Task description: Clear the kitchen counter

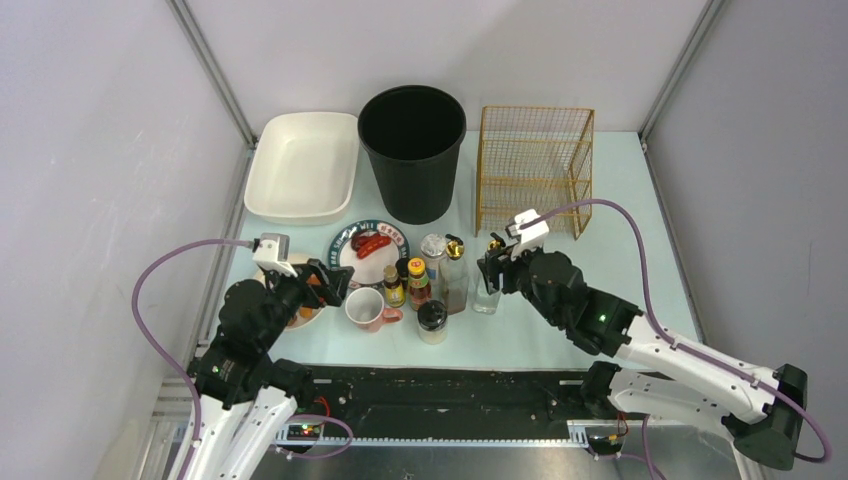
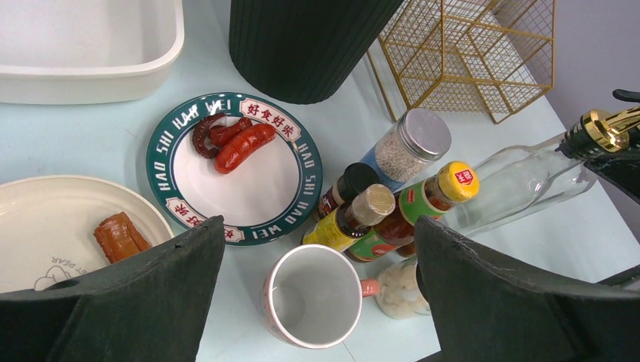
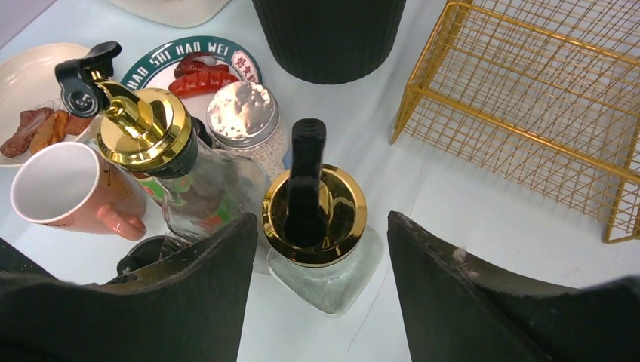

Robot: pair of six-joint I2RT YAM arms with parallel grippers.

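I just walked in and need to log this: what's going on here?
Two robot arms are working at a cluttered kitchen counter. The right gripper straddles a gold-capped glass bottle, one jaw on each side, not yet clamped. The left gripper hangs open above the mug and the sausage plate, holding nothing.

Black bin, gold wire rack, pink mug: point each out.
black bin (image 1: 412, 185), top view, outer wall.
gold wire rack (image 1: 531, 195), top view, front mesh.
pink mug (image 2: 313, 296), left wrist view, inside.
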